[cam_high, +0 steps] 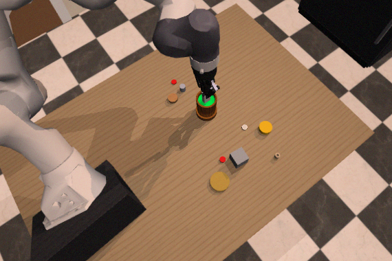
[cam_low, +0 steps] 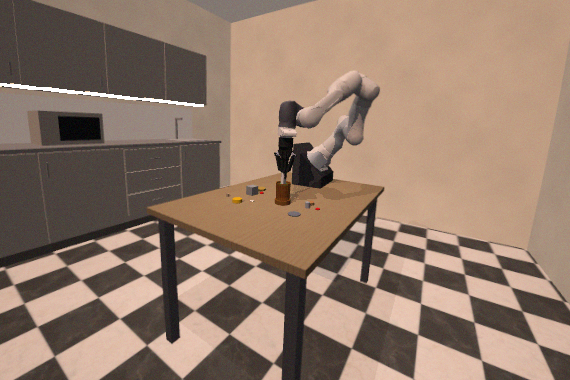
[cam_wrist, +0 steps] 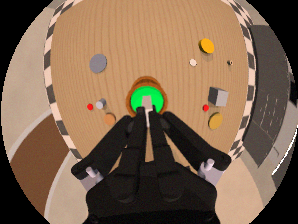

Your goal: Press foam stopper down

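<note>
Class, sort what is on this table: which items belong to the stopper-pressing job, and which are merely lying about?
Belongs to the job:
- brown jar
- green foam stopper
- end effector, shut, tips on the stopper

Lying about:
- grey cube
- two yellow discs
- brown disc
- small grey cylinder
- two red dots

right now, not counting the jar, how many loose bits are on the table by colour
red small discs: 2
grey small cylinder, cube, flat disc: 3
yellow flat discs: 2
brown flat disc: 1
white small disc: 1
tan small ring: 1
total: 10
</note>
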Motion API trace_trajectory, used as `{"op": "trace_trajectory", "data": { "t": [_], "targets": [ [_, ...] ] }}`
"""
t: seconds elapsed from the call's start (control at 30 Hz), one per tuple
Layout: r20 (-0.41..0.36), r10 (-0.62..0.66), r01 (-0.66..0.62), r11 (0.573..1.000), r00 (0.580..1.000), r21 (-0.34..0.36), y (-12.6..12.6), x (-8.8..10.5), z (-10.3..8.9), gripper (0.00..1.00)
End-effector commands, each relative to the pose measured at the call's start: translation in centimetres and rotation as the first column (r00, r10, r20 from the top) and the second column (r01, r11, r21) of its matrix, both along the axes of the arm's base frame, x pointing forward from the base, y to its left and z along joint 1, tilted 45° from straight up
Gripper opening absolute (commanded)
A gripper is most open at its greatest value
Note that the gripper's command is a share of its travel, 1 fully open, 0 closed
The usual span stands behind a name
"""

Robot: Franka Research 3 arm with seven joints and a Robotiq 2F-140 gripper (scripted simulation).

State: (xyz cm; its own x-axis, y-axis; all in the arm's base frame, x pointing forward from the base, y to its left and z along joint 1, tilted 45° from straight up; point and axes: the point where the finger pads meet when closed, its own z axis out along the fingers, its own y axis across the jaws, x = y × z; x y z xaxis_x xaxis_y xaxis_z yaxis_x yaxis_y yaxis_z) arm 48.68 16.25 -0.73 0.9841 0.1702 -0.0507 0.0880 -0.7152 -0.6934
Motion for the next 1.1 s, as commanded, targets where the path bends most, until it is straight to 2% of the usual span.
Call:
{"op": "trace_trajectory", "data": {
  "t": [0.0, 1.07],
  "targets": [
    [-0.014, 0.017, -0.017, 1.000, 1.000, 0.012, 1.19, -1.01, -0.41, 0.00],
    [-0.014, 0.017, -0.017, 1.000, 1.000, 0.012, 1.58, -1.23, -0.70, 0.00]
  ]
}}
